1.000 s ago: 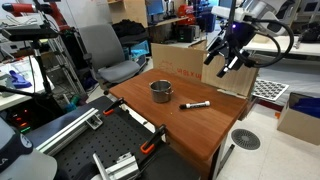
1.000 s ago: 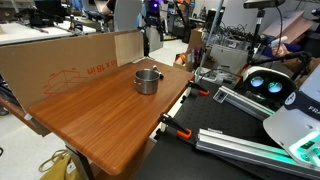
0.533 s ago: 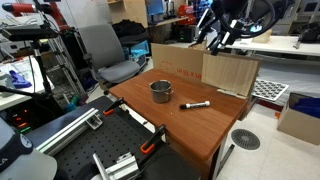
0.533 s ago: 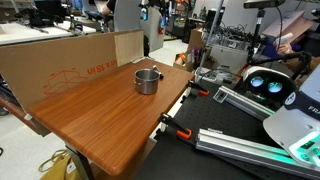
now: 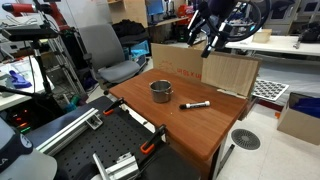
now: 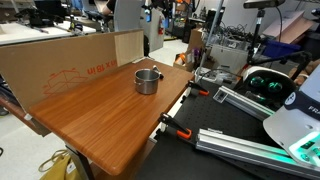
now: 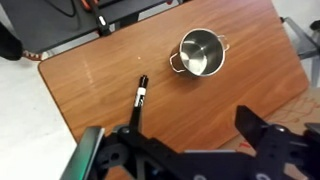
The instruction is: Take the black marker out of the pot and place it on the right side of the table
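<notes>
The black marker lies flat on the wooden table, beside the small steel pot and outside it. The wrist view shows the same from above: the marker lies left of the empty pot. My gripper hangs high above the table's far edge, near the cardboard. In the wrist view its two dark fingers stand wide apart with nothing between them. The pot also shows in an exterior view, where I can partly see the marker behind it.
Cardboard sheets stand along the table's far edge, and another sheet borders it. An office chair is behind. Orange-handled clamps grip the near edge. Metal rails lie beside the table.
The arm has swung up and to the left in the exterior view, away from over the cardboard's right end. The marker and pot have not moved.
</notes>
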Available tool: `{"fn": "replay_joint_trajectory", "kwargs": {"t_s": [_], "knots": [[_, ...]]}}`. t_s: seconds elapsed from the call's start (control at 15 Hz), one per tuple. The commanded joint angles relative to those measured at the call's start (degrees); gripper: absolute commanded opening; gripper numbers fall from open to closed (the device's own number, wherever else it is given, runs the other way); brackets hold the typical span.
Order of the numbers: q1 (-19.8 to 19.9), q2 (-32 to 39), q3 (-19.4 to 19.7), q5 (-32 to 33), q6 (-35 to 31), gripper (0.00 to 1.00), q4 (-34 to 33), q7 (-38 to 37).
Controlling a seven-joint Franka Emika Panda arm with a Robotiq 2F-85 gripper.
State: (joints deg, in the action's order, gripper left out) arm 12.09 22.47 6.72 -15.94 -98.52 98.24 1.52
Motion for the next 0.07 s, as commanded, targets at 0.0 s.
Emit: {"fn": "replay_joint_trajectory", "kwargs": {"t_s": [0.0], "knots": [[-0.1,0.1,0.2,0.0,0.1,1.00,-0.1,0.1]]}}
